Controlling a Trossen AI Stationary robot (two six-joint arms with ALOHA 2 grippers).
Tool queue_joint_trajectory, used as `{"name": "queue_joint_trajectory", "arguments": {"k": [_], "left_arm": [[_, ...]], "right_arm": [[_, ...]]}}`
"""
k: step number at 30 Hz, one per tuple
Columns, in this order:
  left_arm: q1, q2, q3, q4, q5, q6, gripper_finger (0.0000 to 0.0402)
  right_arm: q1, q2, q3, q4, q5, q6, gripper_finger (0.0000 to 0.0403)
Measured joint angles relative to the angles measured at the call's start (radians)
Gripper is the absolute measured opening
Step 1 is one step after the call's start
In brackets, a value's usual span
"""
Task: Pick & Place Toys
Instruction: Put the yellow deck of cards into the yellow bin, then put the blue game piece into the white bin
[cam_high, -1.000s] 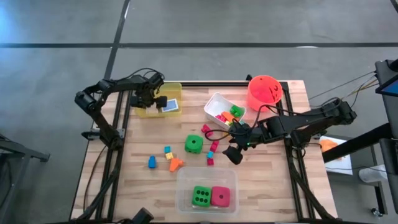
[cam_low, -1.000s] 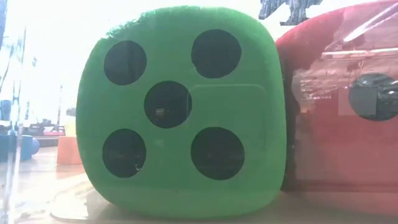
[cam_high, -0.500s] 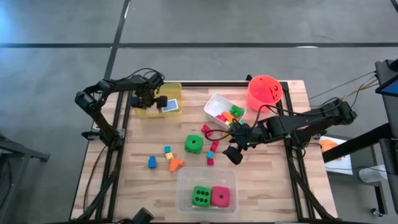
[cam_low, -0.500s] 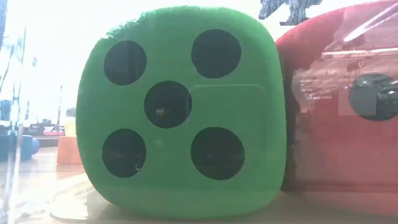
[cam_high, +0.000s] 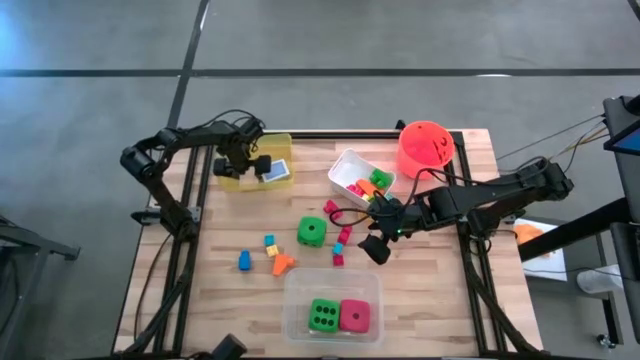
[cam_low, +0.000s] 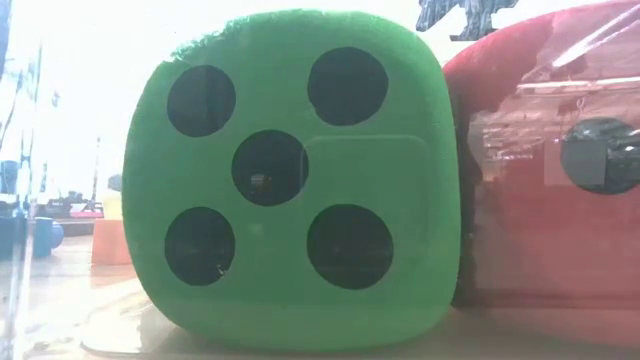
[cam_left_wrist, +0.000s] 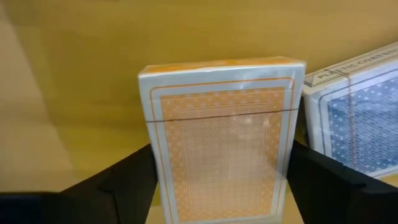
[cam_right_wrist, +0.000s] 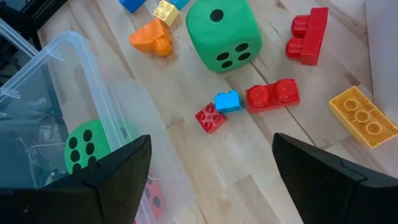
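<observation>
Basically nothing has moved on the table (cam_high: 440, 300) in the last second. The only change is at the left gripper (cam_high: 255, 165), down in the yellow tub (cam_high: 228, 181) at the far left, which has shifted a touch. My read: a placement there is finishing, and the rest of the sorting is untouched.

Containers, big to small:
- clear tub (cam_high: 300, 285), near edge, centre: holds a green die (cam_high: 322, 316) and a pink die (cam_high: 354, 316) side by side, touching.
- orange bucket (cam_high: 425, 150), far right: contents not visible.
- yellow tub: holds a beige card pack (cam_left_wrist: 221, 137) lying flat, with a blue card pack (cam_left_wrist: 354, 118) just beside it. The left gripper straddles the beige pack; cannot tell if it is clamped or already let go.
- white tub (cam_high: 345, 163), far centre: holds mixed blocks in pink, green and orange.

The right gripper (cam_high: 372, 248) hovers at mid-table, pincer wide apart and holding nothing.

Loose toys at mid-table:
- second green die (cam_high: 311, 231), left of the right gripper.
- red block (cam_right_wrist: 272, 94) and small blue block (cam_right_wrist: 227, 100), touching.
- yellow block (cam_right_wrist: 362, 115), near the white tub.
- orange block (cam_high: 283, 264) and a blue block (cam_high: 244, 261), further left.
</observation>
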Motion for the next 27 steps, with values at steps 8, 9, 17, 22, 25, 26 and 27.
{"name": "queue_joint_trajectory", "arguments": {"k": [8,9,17,22,25,26,27], "left_arm": [[0.0,-0.082,0.0,-0.029,0.003,0.006,0.0332],[0.0,-0.098,0.0,-0.033,0.003,0.006,0.034],[0.0,-0.139,0.0,-0.032,-0.072,0.002,0.0366],[0.0,-0.131,-0.001,-0.03,-0.074,0.003,0.0367],[0.0,-0.131,-0.001,-0.031,-0.076,0.005,0.0367],[0.0,-0.131,-0.001,-0.032,-0.076,0.005,0.0367],[0.0,-0.131,-0.001,-0.035,-0.072,0.006,0.0367]], "right_arm": [[0.0,0.0,0.0,0.0,0.0,0.006,0.033],[0.0,0.0,0.0,0.0,0.0,0.006,0.033],[0.0,0.0,0.0,0.0,0.0,0.012,0.033],[0.0,0.0,0.0,0.001,-0.002,0.027,0.033],[0.0,0.0,0.0,0.006,-0.003,0.038,0.033],[0.0,0.0,0.0,0.01,-0.004,0.038,0.033],[0.0,0.0,0.0,0.015,-0.005,0.038,0.033]]}}
